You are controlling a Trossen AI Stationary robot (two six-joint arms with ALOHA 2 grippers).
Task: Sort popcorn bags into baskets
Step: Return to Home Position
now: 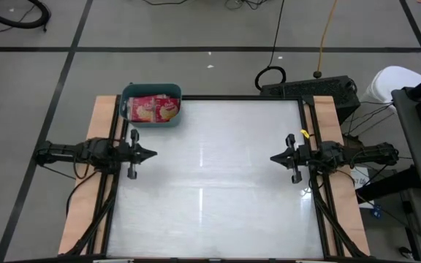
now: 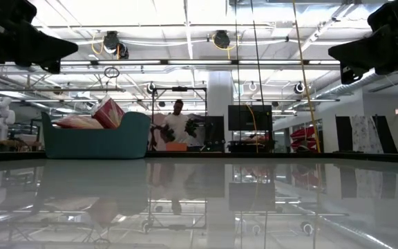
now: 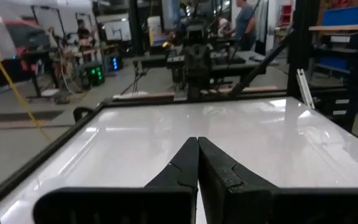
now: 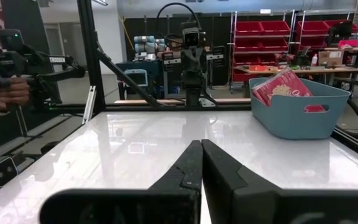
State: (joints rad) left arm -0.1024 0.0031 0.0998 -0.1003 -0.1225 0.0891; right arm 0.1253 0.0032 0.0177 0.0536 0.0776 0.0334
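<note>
One teal-blue rectangular plastic tub [image 1: 152,123] on glossy white table [image 1: 210,197], far-left corner, containing flat red popcorn packets [image 1: 152,108]. Fingers pressed together, empty: left gripper [image 1: 152,154], right gripper [image 1: 272,158], at opposite sides.

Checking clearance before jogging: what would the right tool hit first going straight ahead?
The right tool crosses bare table, then likely meets the left tool facing it; the basket lies aside.

You are looking at a teal-blue basket [image 1: 126,93] sitting upright at the far left corner of the table [image 1: 218,183], with its rounded rim facing up. The red popcorn bags [image 1: 152,108] are lying piled inside it, showing their cream popcorn pictures. One packet is leaning tilted and poking above the rim, and others are resting flatter beside it.
</note>
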